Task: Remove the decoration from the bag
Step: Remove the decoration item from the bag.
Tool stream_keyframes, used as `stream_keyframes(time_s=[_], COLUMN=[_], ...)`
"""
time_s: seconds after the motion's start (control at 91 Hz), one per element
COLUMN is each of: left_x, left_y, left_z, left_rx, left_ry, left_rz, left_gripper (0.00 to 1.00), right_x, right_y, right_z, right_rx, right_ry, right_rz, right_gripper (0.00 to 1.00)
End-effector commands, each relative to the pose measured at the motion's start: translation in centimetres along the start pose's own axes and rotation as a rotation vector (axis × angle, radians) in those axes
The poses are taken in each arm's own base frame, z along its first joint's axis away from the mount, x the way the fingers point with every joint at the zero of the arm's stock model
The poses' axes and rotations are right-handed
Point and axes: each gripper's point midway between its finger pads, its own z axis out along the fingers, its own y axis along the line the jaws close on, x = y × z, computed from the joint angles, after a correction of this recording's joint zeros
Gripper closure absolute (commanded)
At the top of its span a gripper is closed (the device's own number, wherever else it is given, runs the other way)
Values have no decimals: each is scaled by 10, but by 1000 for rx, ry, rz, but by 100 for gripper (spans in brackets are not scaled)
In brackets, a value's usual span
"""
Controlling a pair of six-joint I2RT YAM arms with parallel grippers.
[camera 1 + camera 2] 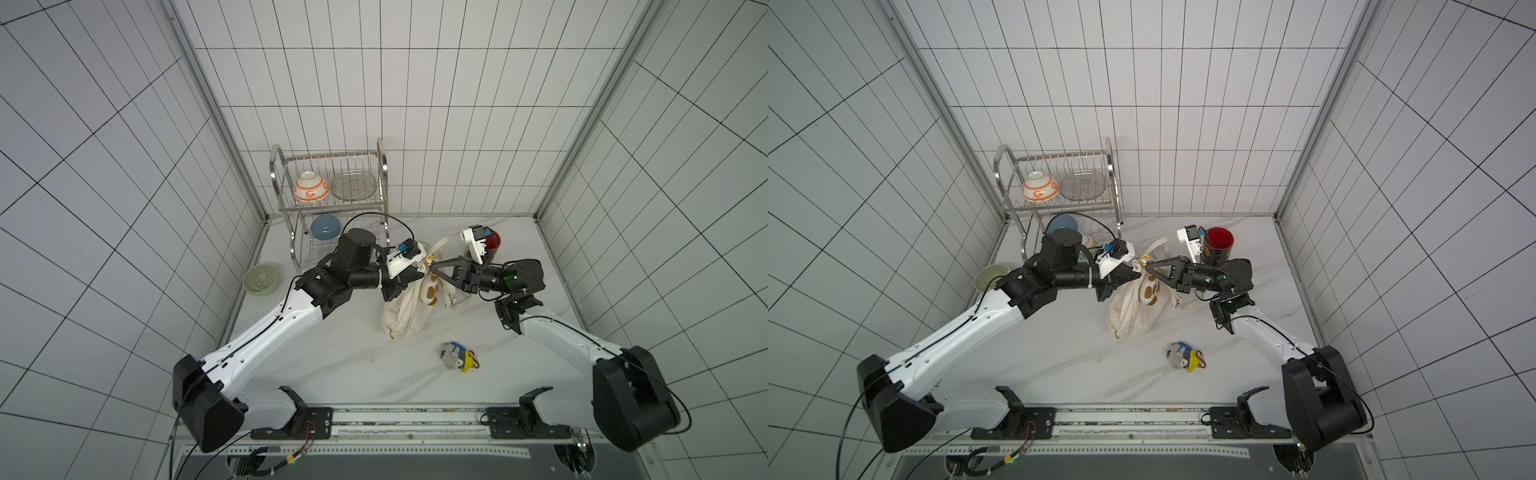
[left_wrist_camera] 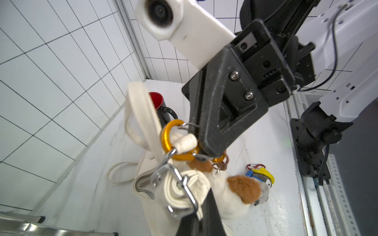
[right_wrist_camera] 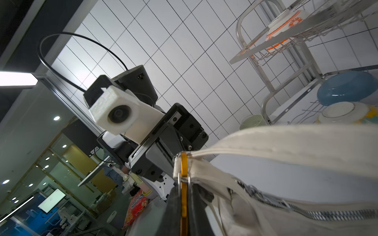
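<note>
Bag [image 1: 405, 309] sags mid-table [image 1: 332, 357], top held up by strap in your left gripper [image 1: 419, 271], clamped tight. Your right gripper [image 1: 433, 267] pinches gold carabiner [image 2: 166, 141] carrying plush decoration [image 2: 235, 190]. Step: unclipping. Next, probably: press gate open, slide ring off strap.

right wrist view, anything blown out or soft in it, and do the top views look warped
Right wrist view: the ceiling light is blown out, and the gold carabiner looks soft at its near end. Both top views: the tiled walls splay outward, with no glare.

Mock kitchen, seemingly in a lab: tiled walls [image 1: 415, 104], dish rack [image 1: 272, 170]
</note>
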Motion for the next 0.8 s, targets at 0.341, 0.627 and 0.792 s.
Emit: stream_keyframes(time_s=[0.341,0.627,0.792], left_x=[-20,-3,12], left_y=[-5,-11,-9], left_z=[10,18,23], left_rx=[-36,-15,-11], left_ry=[-87,-13,53], left_rz=[65,80,144], left_gripper=[62,53,52], right_x=[16,25,30], right_y=[8,16,24], right_z=[-13,-15,-16], right_rx=[167,142,113], right_ry=[116,169,202], right_rz=[-81,-50,-19], right_gripper=[100,100,100])
